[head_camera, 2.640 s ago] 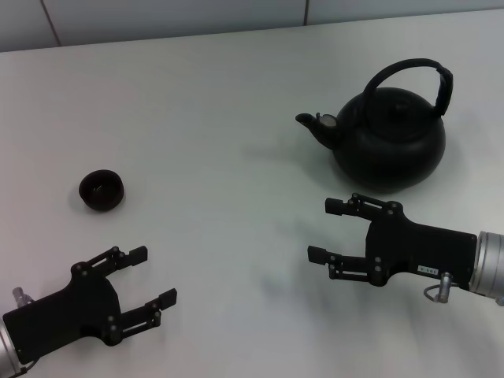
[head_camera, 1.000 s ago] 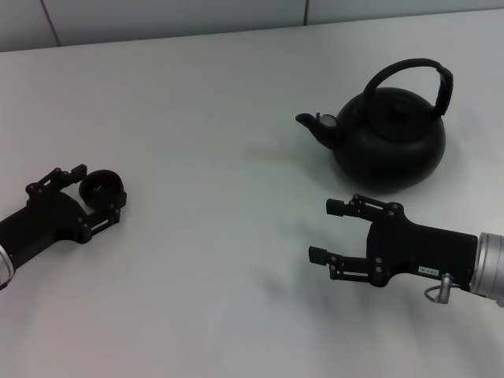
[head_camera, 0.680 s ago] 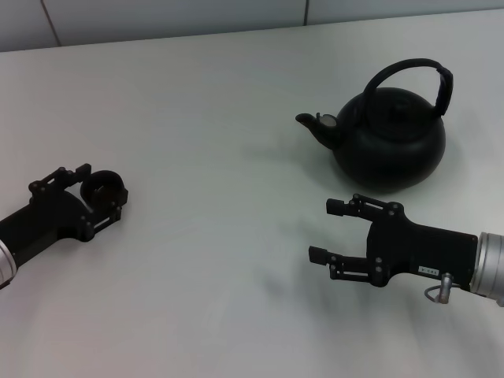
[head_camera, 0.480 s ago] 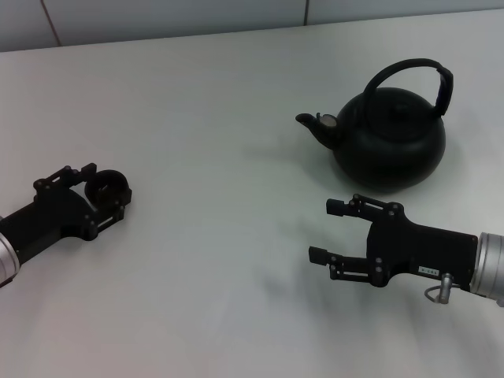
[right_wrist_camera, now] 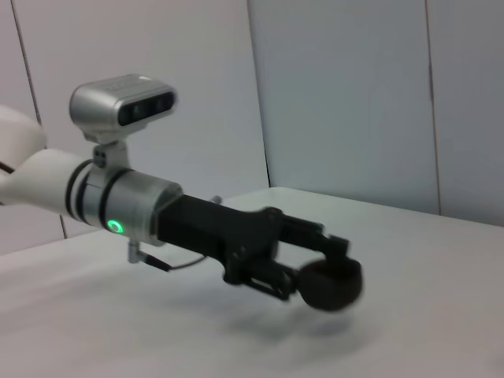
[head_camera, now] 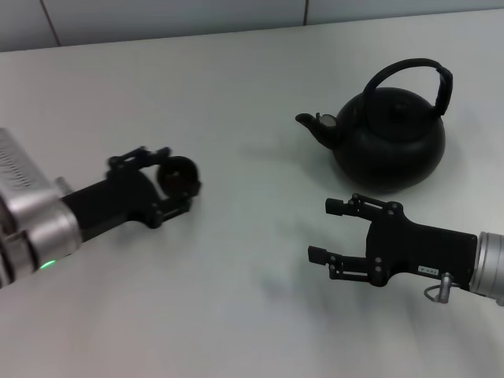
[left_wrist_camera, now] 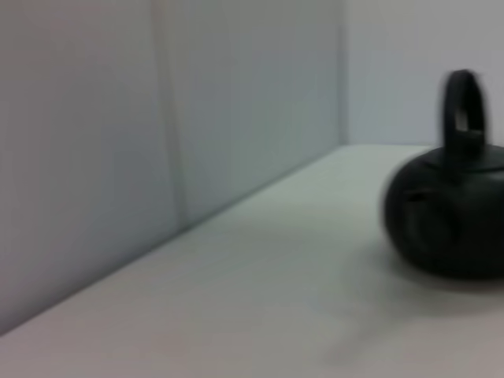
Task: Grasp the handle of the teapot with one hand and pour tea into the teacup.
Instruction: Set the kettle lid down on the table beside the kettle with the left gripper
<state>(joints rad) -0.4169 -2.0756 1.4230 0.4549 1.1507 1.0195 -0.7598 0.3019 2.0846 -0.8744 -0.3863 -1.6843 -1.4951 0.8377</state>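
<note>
The teapot (head_camera: 390,146) is a round matte black pot at the back right of the white table, spout pointing left, with its arched black handle (head_camera: 409,67) upright. It also shows in the left wrist view (left_wrist_camera: 449,228). My left gripper (head_camera: 177,181) is shut on the small dark teacup (head_camera: 179,173), left of centre. The right wrist view shows the teacup (right_wrist_camera: 331,285) held in that gripper above the table. My right gripper (head_camera: 323,230) is open and empty, low over the table in front of the teapot, apart from it.
The white table (head_camera: 236,299) ends at a grey wall (head_camera: 157,16) along the back. Nothing else stands on the table.
My left gripper closed around the teacup at the far left and has carried it to the right, toward the table's middle. The right arm and the teapot have not moved.
</note>
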